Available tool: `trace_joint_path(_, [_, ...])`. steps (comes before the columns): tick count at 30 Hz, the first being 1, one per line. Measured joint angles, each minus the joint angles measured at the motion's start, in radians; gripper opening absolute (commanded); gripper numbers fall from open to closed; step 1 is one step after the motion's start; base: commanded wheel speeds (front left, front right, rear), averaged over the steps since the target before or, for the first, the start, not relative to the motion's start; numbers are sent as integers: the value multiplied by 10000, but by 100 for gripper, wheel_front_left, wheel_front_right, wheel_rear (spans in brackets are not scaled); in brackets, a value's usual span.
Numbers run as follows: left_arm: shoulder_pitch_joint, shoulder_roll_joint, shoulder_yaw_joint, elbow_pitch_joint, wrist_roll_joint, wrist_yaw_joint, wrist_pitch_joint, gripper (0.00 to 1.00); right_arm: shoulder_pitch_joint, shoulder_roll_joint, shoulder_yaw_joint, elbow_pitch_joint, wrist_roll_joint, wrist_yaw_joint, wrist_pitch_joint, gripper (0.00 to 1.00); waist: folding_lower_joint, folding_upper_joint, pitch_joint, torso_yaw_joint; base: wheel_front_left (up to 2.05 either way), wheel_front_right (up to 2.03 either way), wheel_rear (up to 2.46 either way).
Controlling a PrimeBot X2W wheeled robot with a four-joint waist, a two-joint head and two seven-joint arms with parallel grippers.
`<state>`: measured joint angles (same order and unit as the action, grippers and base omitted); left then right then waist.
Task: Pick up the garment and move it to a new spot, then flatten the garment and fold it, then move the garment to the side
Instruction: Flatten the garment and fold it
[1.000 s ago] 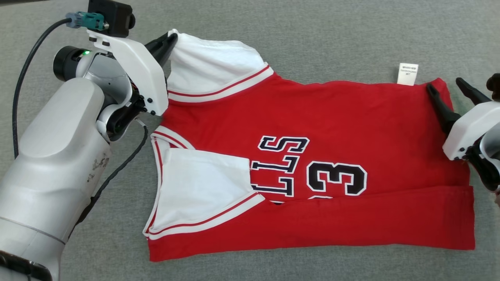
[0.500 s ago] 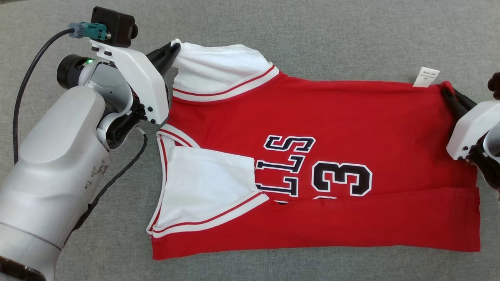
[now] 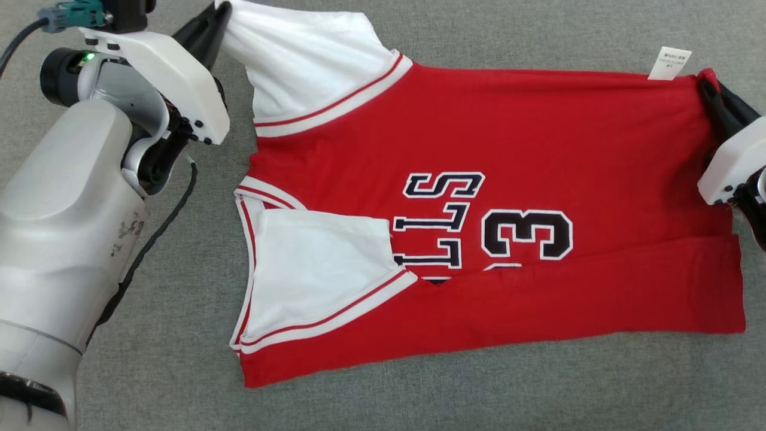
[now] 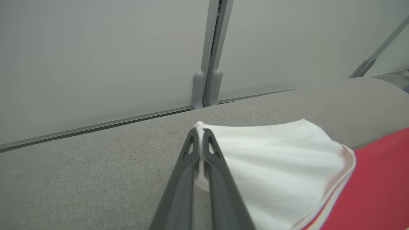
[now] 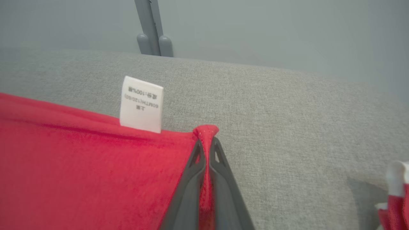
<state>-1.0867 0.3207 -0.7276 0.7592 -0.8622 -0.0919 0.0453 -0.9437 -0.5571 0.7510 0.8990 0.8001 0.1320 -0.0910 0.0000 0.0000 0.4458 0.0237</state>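
Clamped now with the right gripper (image 3: 709,90) on the red hem corner just right of the care label (image 3: 670,63): spread wide around that same corner a second ago, pressed tight together on it this instant, with a nub of red cloth poking out past the dark fingertips. Pinching as before with the left gripper (image 3: 218,12) on the tip of the white sleeve (image 3: 311,60), far off to the label's left along the same far edge. Means both far corners of the jersey (image 3: 508,137) secured, so ready, by the look of it, for carrying that edge over into a fold. Lying otherwise flat on the grey woven cushion (image 3: 479,30), chest print up, with the long strip (image 3: 568,305) on the side opposite the label already doubled over. Soft, limp knit, puckering at each pinch. Matte red body, white sleeves trimmed in red-and-white banding, bold black lettering outlined in white. For the label itself, a small crisp white rectangle sticking out past the hem.
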Motion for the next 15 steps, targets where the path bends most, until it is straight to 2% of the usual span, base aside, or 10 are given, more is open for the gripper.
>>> trace_joint_path(3, [-253, -140, 190, 458, 15, 81, -673, 0, -485, -15, 151, 232, -151, 2, -368, 0, 0, 0, 70, -11, 0, 0, 0])
trace_joint_path(5, [-314, -280, 176, 602, 15, -13, -966, 0, -693, -21, 234, 403, -267, 0, -662, 0, 0, 0, 61, 16, 0, 0, 0])
trace_joint_path(11, [-430, -502, -44, 1145, 61, -230, -1354, 0, -905, 132, 504, 857, -688, 0, -1394, 0, 0, 0, -4, -6, 0, 0, 0])
trace_joint_path(15, [-401, -422, -351, 1243, 90, -318, -1482, 0, -709, 224, 556, 901, -704, 0, -1607, 0, 0, 0, -183, -30, 0, 0, 0])
